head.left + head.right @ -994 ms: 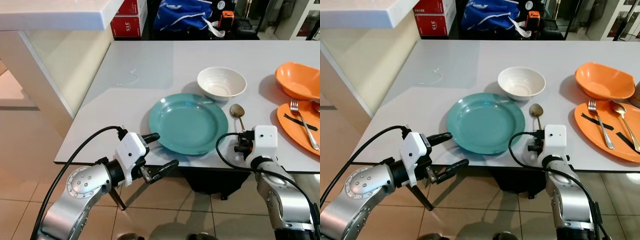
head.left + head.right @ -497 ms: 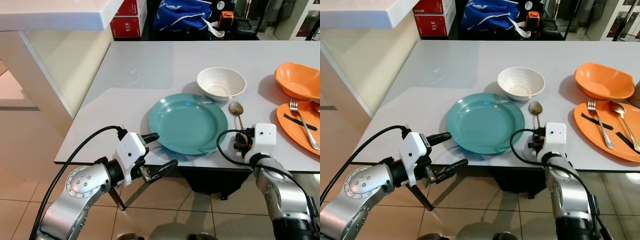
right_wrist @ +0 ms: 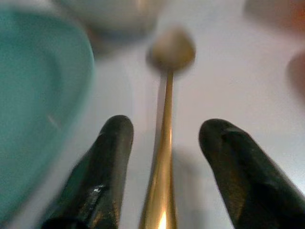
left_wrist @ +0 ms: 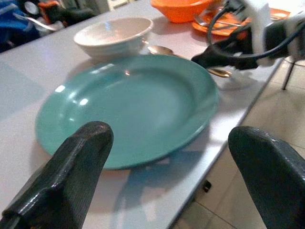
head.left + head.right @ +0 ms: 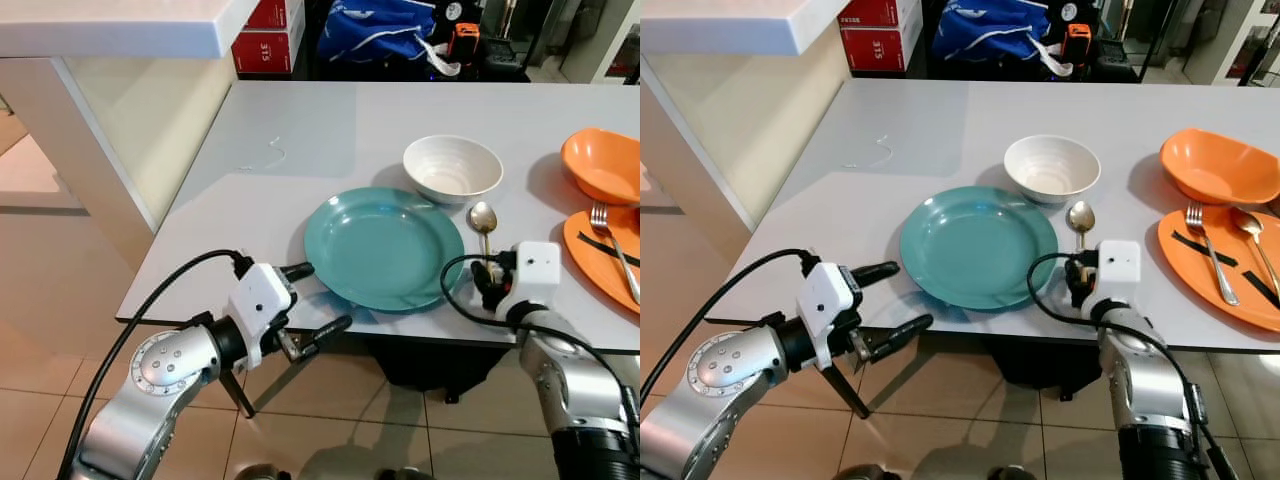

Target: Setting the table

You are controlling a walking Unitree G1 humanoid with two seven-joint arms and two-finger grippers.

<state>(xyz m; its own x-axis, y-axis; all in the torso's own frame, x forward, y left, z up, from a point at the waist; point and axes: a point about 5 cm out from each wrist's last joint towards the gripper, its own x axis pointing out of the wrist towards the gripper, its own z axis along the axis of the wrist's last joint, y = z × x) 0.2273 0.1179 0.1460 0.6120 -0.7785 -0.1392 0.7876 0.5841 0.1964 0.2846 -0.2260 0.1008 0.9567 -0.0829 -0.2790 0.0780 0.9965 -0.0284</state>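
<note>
On the grey table, the gold spoon lies just beside the teal plate, with the right gripper open around its handle, ready to pinch it. Down at the table's near edge, the left gripper waits wide open, facing the plate and holding nothing.

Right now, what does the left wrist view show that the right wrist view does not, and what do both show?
Left wrist view alone: the white bowl's full rim, the orange bowl, the right pincer seen from outside, and the table's near edge over the tiled floor. Right wrist view alone: a close look down the gold spoon's handle, which lies between its open fingers. Both share the teal plate, the spoon and the grey table.
</note>
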